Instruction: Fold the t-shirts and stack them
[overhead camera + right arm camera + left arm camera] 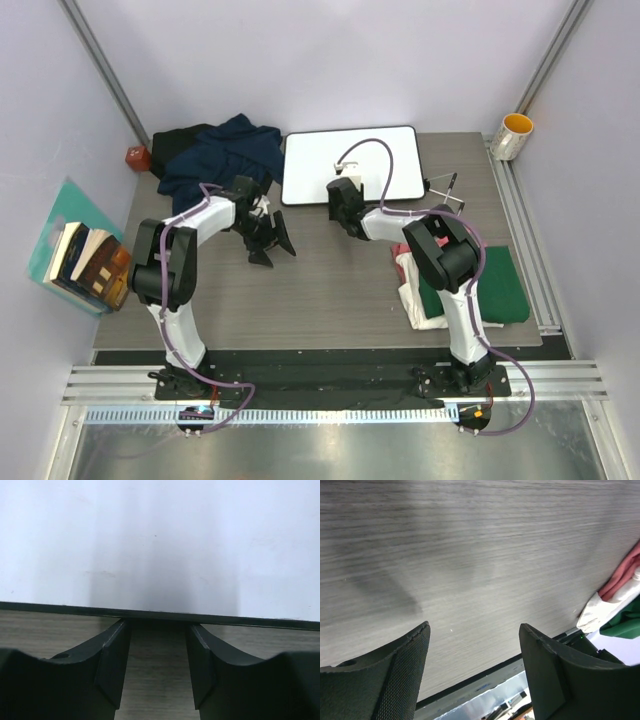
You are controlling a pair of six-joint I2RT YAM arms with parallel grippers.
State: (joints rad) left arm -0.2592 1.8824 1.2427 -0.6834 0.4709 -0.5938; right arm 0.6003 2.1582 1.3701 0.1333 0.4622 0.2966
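A crumpled navy t-shirt [228, 150] lies at the back left, partly over a black t-shirt [178, 140]. At the right, behind my right arm, a dark green t-shirt [495, 285] lies folded on a cream-white one [420, 305], with a pink-red one [403, 262] showing at the stack's left edge. The left wrist view catches this stack's corner [612, 605]. My left gripper [275, 243] [475, 627] hangs open over bare table, holding nothing. My right gripper [343, 207] [157, 625] is open too, its fingertips at the whiteboard's near edge with only table between them.
A white whiteboard [350, 165] [160, 545] lies at the back centre. A yellow-lined mug [512, 135] stands at the back right. Books [85, 262] on a teal folder sit off the table's left edge, and a small red object [137, 157] rests beside the black shirt.
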